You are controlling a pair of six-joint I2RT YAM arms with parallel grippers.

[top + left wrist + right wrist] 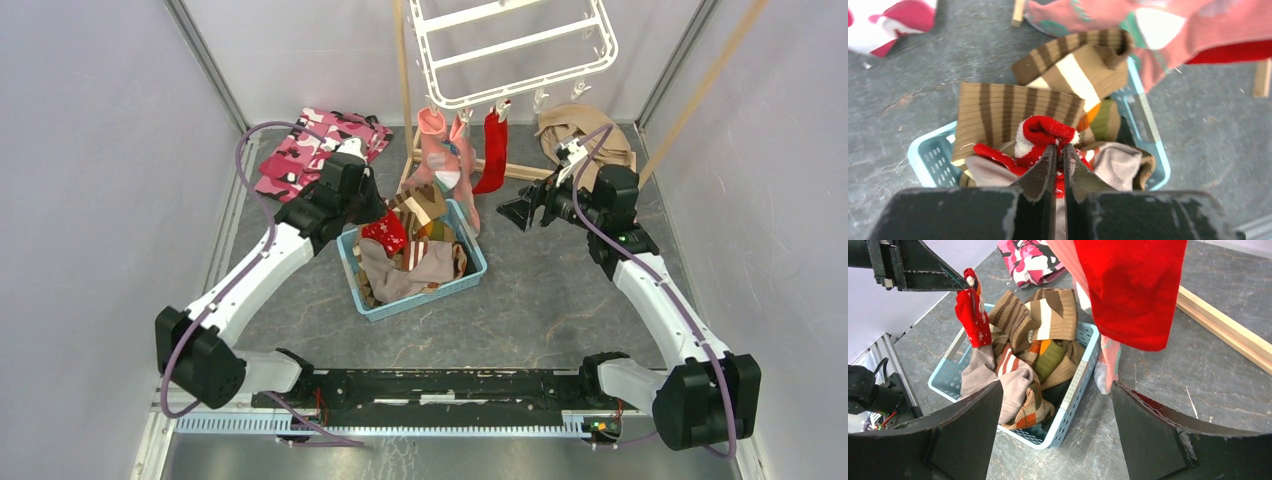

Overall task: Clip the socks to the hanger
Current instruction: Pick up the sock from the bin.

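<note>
My left gripper (1059, 146) is shut on a red sock with white marks (1043, 132), pinching its bunched top just above the blue basket (928, 155). In the right wrist view that sock (973, 315) hangs from the left fingers over the basket's far corner. Brown socks with cream stripes (1013, 112) and other socks fill the basket (470, 280). The white hanger (510, 50) hangs at the back, with two salmon-pink socks (440, 160) and a red sock (492, 150) dangling from its clips. My right gripper (520, 212) stands open to the right of the basket, holding nothing.
A pink camouflage garment (310, 150) lies at the back left and a tan cloth (580, 130) at the back right. A wooden stand (404, 90) rises behind the basket; its base bar (1223, 325) lies on the table. Grey walls close in both sides.
</note>
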